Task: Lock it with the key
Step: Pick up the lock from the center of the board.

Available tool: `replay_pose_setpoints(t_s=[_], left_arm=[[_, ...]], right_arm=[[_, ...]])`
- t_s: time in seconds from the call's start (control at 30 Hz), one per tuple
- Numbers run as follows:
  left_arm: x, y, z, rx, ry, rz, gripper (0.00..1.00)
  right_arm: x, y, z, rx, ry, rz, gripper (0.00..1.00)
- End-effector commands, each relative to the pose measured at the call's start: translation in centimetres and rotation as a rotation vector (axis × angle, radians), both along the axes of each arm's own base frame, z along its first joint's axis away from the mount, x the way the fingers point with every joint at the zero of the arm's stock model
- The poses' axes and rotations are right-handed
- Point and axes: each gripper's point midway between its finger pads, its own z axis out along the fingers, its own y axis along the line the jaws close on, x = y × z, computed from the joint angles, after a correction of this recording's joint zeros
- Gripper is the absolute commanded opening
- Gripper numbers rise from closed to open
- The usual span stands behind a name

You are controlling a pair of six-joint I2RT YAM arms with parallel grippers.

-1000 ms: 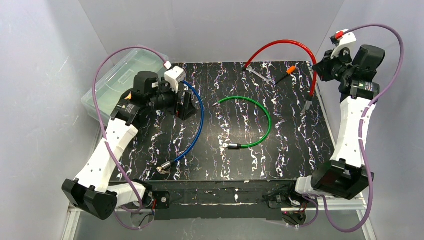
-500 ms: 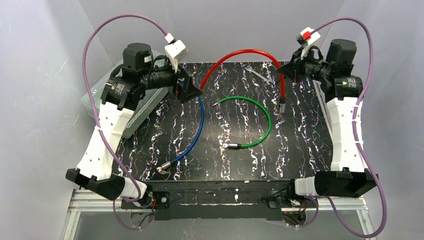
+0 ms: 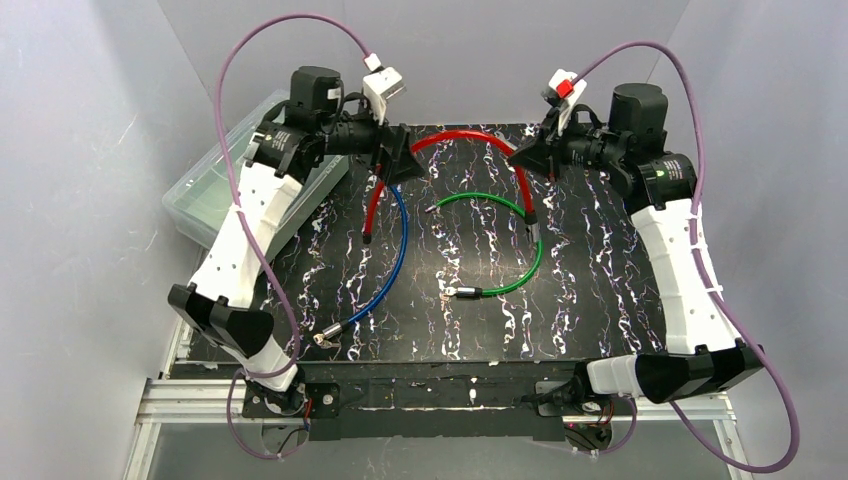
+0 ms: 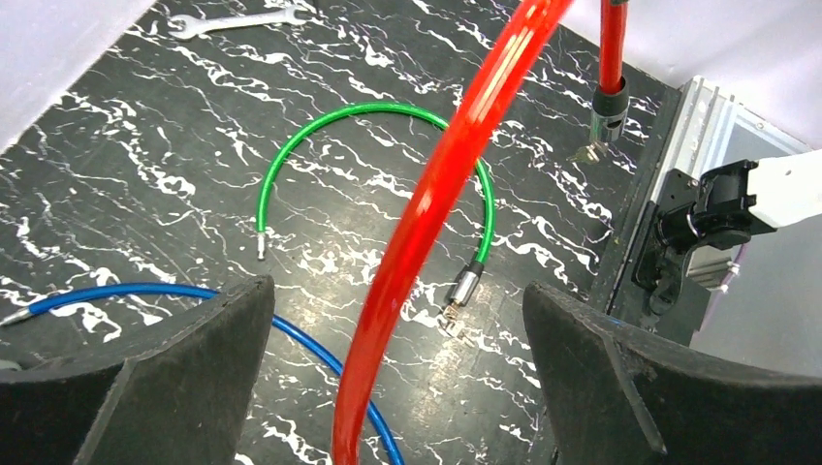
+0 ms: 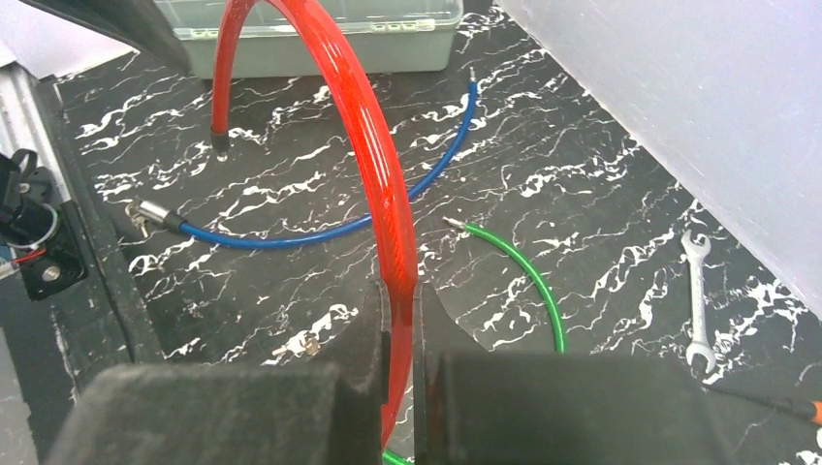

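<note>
My right claw (image 5: 399,334) pinches the glossy red cable lock (image 3: 455,142) arching crosswise, ends hanging down; my left claw (image 4: 397,320) gapes wide around it.

Marbled table (image 3: 600,290) — green cable (image 3: 520,215), blue cable (image 3: 390,270), wrench (image 4: 236,19).

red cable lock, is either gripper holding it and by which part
The right gripper is shut on the red cable lock, pinching its cable partway along the arc. The left gripper is open; the cable only passes between its fingers.
</note>
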Motion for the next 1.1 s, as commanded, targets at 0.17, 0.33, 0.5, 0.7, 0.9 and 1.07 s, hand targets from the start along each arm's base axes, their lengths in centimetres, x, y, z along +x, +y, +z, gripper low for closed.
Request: replay_pose_setpoints(t_s=[0.17,0.33,0.5,0.7,0.9,1.07], left_arm=[[-4.1,-3.4,1.8,-0.089,0.052,-0.194,0.79],[-6.5,-4.3,2.9,-0.157,0.142,-0.247,0.08],[-6.2,-3.4,3.3,-0.167,0.18,-0.131,0.0],[-6.0,-2.5,4.7,-0.203,0.219,0.003,0.0],[-6.2,-1.6,4.5,-0.198,0.265,0.088,0.0],[-7.1,-1.7,4.7,-0.203,0.327,0.08,0.0]], right_arm=[[-2.2,2.3,1.7,0.045,-0.046,0.118,0.01],[-1.3,2.8,-0.3,0.043,-0.01,0.113,0.01],[0.3,3.0,-2.0,0.055,0.001,0.074,0.34],[2.3,2.9,-2.5,0.068,-0.003,0.007,0.77],[3.7,2.7,-2.8,0.069,-0.026,-0.032,0.98],[4.7,2.7,-2.6,0.046,-0.08,-0.032,0.98]])
